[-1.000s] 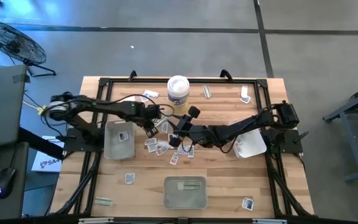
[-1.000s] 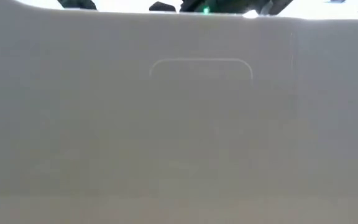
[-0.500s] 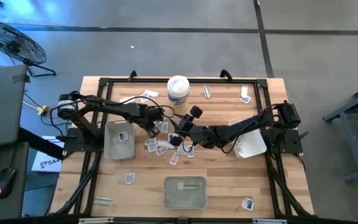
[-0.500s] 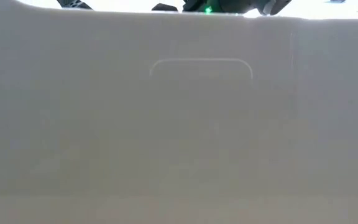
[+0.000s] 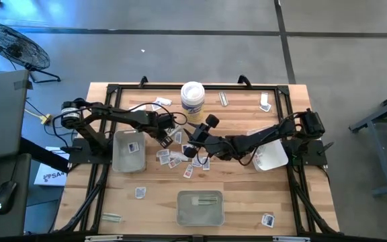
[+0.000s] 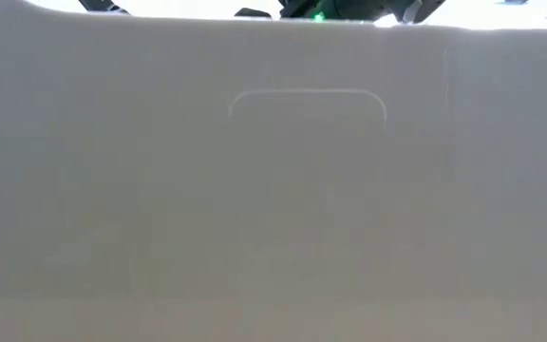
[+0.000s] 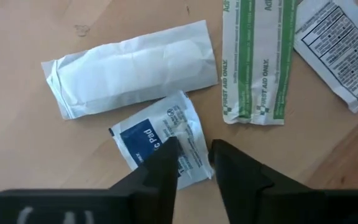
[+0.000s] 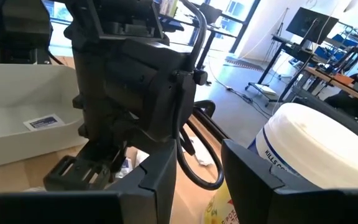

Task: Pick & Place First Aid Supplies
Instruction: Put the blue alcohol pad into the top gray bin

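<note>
Reaching across from the table's left side, I had my left gripper (image 7: 194,163) down over the scatter of first aid supplies (image 5: 180,158) near mid-table. Left of it sat the grey tray (image 5: 127,151) with one packet already inside, near enough, I judged, for a short carry. In my left wrist view the fingers (image 7: 160,171) stood only a little apart, straddling the near edge of a blue-print pad packet (image 7: 160,138); whether they actually pinched it, I could not tell. Just beyond that packet lay a plain white wrapper (image 7: 132,67), and beside it a green-print strip (image 7: 257,59) and a black-print packet (image 7: 340,50), all flat on the wood and mostly apart, which made single picks easier.

The white tub (image 5: 192,97) stood upright at the far edge, clear of the pile. My right gripper (image 8: 197,168) hung raised near the centre, facing the left wrist housing, fingers parted with nothing between them; I took that as waiting its turn. Farther right a white tray (image 5: 272,156) lay partly under the right arm. Loose packets remained toward the near edge and corners, and the front tray (image 5: 199,207) held a few strips. The low view was blocked by that tray's wall.
</note>
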Controlling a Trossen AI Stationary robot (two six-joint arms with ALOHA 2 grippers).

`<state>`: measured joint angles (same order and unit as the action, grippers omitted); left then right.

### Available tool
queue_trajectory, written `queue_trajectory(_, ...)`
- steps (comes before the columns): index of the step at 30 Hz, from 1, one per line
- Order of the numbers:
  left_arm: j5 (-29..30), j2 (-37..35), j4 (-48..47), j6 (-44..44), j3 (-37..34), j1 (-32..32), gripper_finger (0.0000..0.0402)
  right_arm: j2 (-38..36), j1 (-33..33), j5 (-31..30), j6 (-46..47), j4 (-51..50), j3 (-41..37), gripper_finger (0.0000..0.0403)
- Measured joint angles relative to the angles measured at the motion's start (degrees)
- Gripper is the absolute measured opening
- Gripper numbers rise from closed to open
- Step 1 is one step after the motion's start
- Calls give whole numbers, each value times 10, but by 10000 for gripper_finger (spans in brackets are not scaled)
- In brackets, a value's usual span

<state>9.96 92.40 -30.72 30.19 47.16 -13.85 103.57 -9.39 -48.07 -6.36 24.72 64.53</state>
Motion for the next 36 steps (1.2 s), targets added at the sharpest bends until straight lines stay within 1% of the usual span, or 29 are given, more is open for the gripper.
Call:
queue_trajectory(7,-7,-3,4,0,0,0,10,0,0,0,2,-1,0,122)
queue_trajectory(10,-6,-9,0,-8,0,0,7,0,0,2,4,-1,0,122)
queue_trajectory(15,-4,-45,-58,-29,15,0,3,0,0,5,14,-9,0,122)
queue_trajectory(19,-31,-103,-118,-54,21,0,2,0,0,5,15,-19,0,122)
queue_trajectory(21,-34,-140,-153,-54,26,0,1,0,0,5,15,-21,0,122)
queue_trajectory(26,-4,-244,-277,-17,26,0,1,0,2,5,15,-28,0,122)
queue_trajectory(28,0,-287,-309,-3,26,0,1,0,4,5,15,-29,0,122)
queue_trajectory(32,1,-359,-318,3,26,0,1,0,12,6,16,-31,0,122)
queue_trajectory(36,-14,-400,-319,9,14,0,1,0,19,21,21,-31,0,122)
